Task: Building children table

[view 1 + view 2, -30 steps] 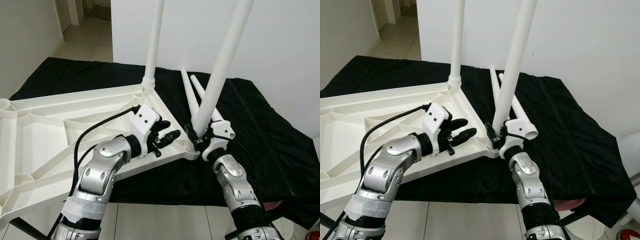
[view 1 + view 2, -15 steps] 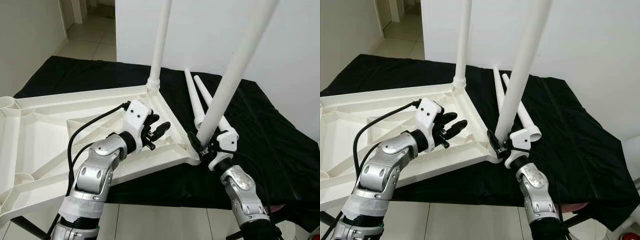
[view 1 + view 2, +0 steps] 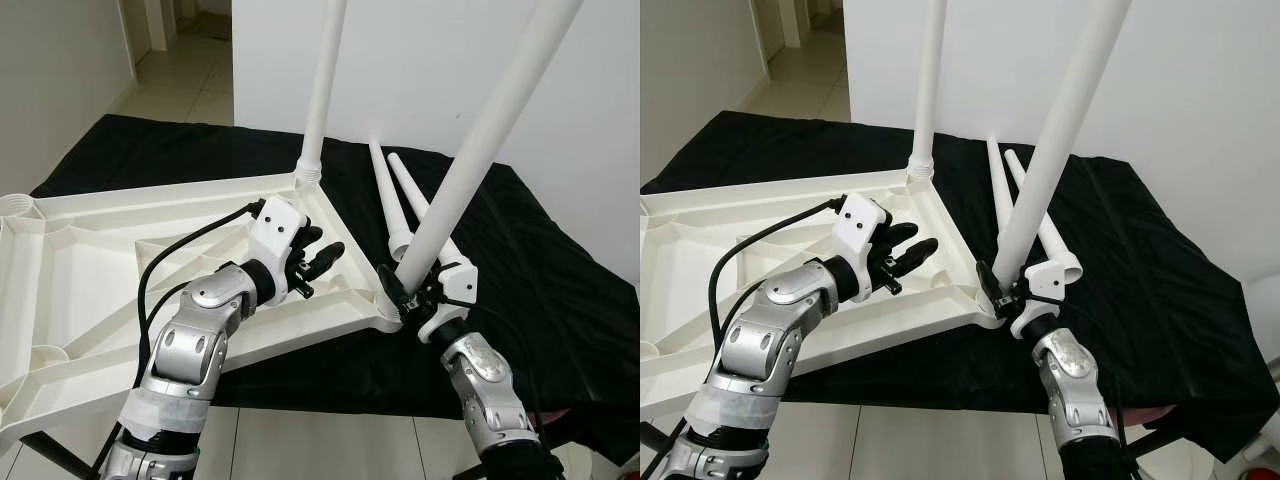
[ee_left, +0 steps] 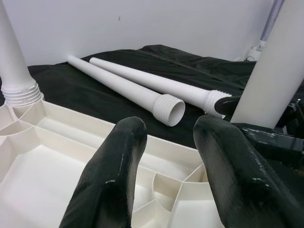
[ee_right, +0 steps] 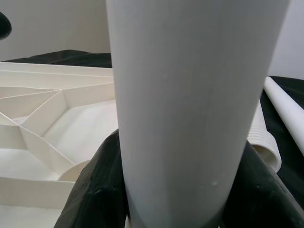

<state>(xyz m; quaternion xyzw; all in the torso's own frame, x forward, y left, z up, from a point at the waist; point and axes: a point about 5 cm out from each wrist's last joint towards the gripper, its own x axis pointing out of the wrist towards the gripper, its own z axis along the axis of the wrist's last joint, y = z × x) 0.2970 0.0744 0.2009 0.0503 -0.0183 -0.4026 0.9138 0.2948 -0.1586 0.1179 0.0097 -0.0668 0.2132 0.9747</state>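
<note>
Your right gripper [image 3: 403,291] sits right of centre in the left eye view, fingers pinched around the base of a white table leg [image 3: 470,150]. In the right wrist view you see both black fingers [image 5: 97,190] pressed against that leg, one on each side. The leg leans up and away to the upper right of the frame; its foot meets the corner socket of the tabletop [image 3: 90,270].

Your left gripper [image 3: 318,260] hangs at frame centre, just above the tabletop's ribbed underside, fingers spread and holding nothing. The left wrist view shows a gap between the two fingers [image 4: 114,175], with the ribs below them.

The tabletop lies upside down, filling the left half of the frame, its right corner resting on a black cloth [image 3: 540,270]. A second leg [image 3: 322,90] stands upright in the far corner socket, top centre. Two loose legs [image 3: 395,195] lie side by side on the cloth, upper right of centre, threaded ends toward you.

Tiled floor [image 3: 180,80] shows at upper left.
</note>
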